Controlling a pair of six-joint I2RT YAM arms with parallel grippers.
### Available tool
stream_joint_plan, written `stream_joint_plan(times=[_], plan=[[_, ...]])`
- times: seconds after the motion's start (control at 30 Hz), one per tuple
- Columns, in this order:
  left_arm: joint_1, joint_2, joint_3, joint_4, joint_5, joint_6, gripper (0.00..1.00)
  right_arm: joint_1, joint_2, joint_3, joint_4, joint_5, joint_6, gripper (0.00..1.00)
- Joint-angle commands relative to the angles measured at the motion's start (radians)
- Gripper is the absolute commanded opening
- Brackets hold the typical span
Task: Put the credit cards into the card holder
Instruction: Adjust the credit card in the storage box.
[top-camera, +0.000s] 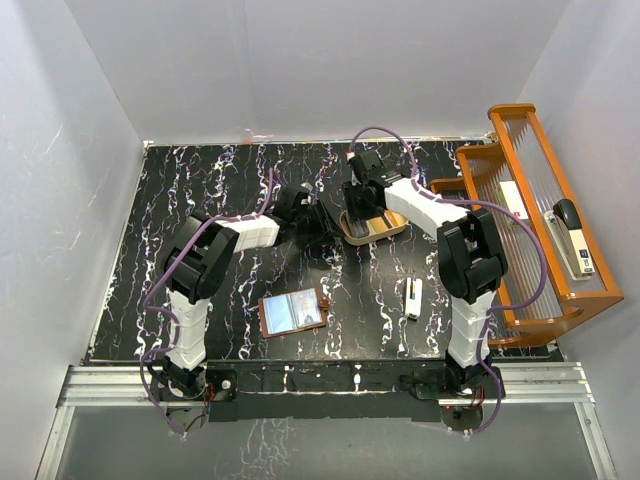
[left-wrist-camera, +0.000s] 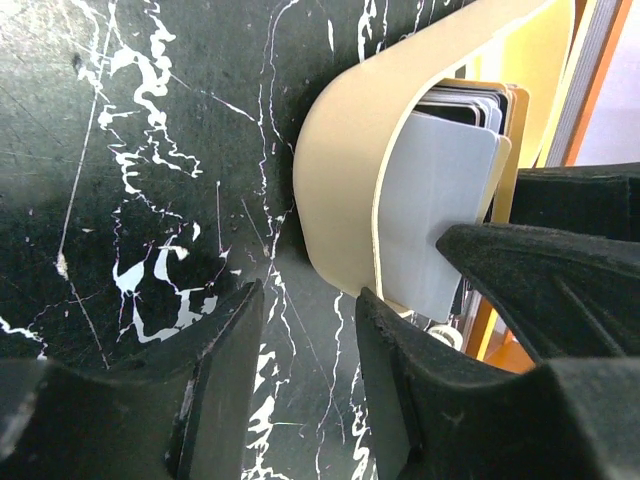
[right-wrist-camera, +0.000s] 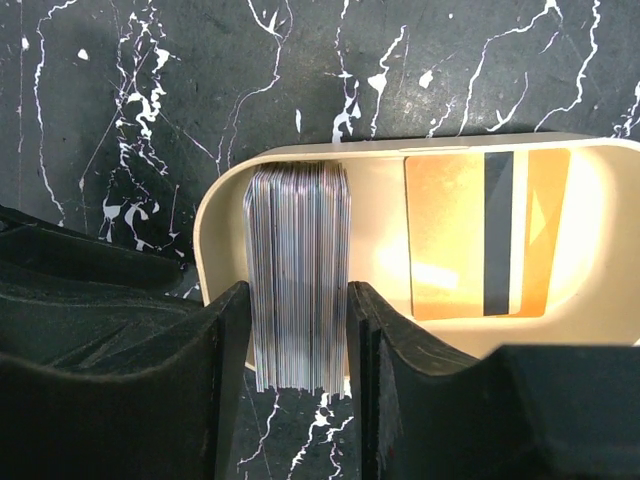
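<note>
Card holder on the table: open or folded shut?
Open. The card holder lies spread flat on the table, its grey-blue lining facing up.

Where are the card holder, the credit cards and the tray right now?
card holder (top-camera: 292, 312): top view, on its open grey-blue lining.
credit cards (right-wrist-camera: 298, 280): right wrist view, on the edges of the upright stack.
tray (right-wrist-camera: 215, 230): right wrist view, on its left inner wall.
</note>
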Motion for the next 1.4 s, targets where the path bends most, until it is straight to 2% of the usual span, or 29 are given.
stream_joint_plan(times=[0.0,0.17,0.27,0.57,0.77,0.83,0.9,1.03,1.37], plan=[[0.001,-0.064,0.024,0.038,0.031,-0.05,0.42,0.013,0.004,-0.003,-0.036,0.004,0.016,0.42],[0.001,-0.072,0.015,0.024,0.014,-0.038,0.43,0.014,-0.011,-0.019,-0.02,0.011,0.003,0.52],[0.0,-0.064,0.028,0.008,0.019,-0.023,0.43,0.013,-0.009,-0.018,-0.01,0.017,-0.009,0.54],[0.0,-0.058,0.037,-0.019,0.009,0.003,0.44,0.017,-0.034,-0.014,0.002,0.102,-0.02,0.53],[0.001,-0.044,0.053,0.002,0.023,0.014,0.44,0.017,-0.041,0.002,0.004,0.065,-0.035,0.4],[0.001,-0.038,0.063,0.021,0.033,0.018,0.44,0.018,-0.049,-0.009,0.01,0.043,-0.03,0.39],[0.001,-0.032,0.072,0.039,0.04,0.019,0.44,0.017,-0.062,-0.027,0.021,0.021,-0.019,0.4],[0.001,-0.01,0.096,0.027,0.032,0.03,0.42,0.018,-0.088,-0.076,0.065,-0.02,-0.012,0.48],[0.0,0.029,0.105,-0.027,-0.006,0.063,0.37,0.017,-0.112,-0.075,0.061,-0.016,-0.009,0.51]])
